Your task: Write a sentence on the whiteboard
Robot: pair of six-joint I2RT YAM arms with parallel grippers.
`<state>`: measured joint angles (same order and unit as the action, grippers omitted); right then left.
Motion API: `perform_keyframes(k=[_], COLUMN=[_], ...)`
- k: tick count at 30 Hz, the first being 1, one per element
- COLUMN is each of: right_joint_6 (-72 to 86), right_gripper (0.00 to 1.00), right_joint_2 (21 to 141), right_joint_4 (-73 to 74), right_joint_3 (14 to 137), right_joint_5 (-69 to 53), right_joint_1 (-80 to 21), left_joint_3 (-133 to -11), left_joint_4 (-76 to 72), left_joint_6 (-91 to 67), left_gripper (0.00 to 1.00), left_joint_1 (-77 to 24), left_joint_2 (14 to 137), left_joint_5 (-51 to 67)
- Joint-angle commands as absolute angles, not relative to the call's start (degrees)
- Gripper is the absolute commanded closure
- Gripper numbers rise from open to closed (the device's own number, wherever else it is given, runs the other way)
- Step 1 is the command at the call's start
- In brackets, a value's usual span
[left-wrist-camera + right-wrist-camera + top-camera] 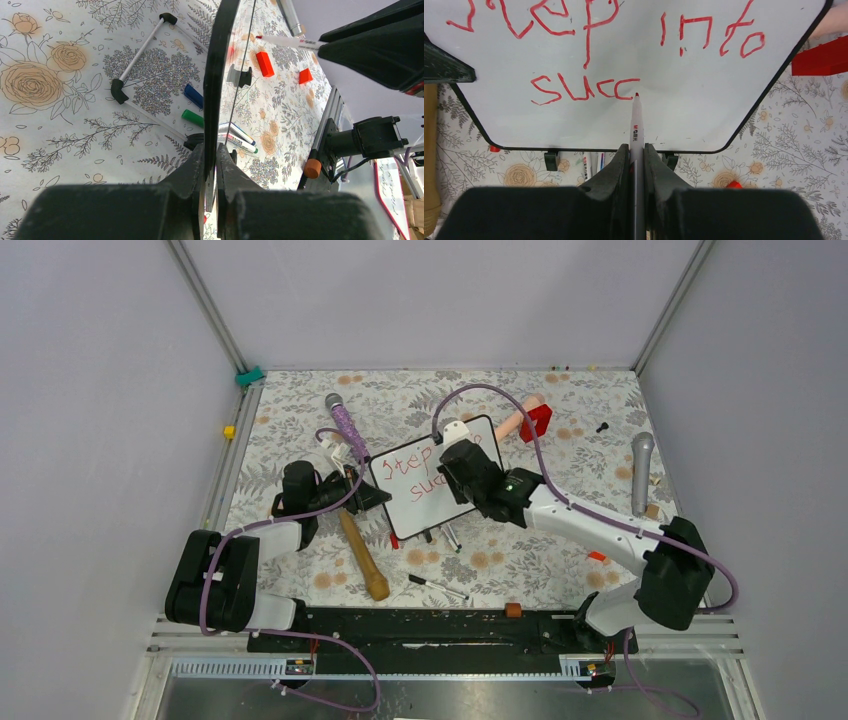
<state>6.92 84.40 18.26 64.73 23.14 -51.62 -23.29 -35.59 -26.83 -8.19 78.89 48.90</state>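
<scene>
Black-framed whiteboard at table centre, carrying red sentence, reading "step into succ", two lines slanting toward two o'clock.

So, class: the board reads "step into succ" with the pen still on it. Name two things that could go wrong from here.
1. The left gripper clamps the whiteboard by one edge only; pen pressure may pivot it and skew the lettering.
2. The marker is a slim barrel pinched in the right gripper; it might slip or tilt mid-stroke.
</scene>
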Motion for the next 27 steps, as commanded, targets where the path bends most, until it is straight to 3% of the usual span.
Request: perform_keyframes(k=[1, 27], right_joint_6=[7.0, 7.1], right_gripper=[1.00, 1.00], right_joint_2=[80.7, 83.3], right_joint_4=[17.7, 17.7], right_joint_3=[65.0, 66.5], right_joint_5=[25.4, 22.0], right_joint_1=[-50.5, -47.5], left_joint_3=[-24.3, -24.3], left_joint_4=[-32.3, -32.4], left_joint_6=[-24.2, -24.2], left_gripper=[1.00, 1.00], left_joint_1=[-7.6, -7.6], left_joint_2=[79.7, 79.8], left_joint_5=[42.1, 42.1])
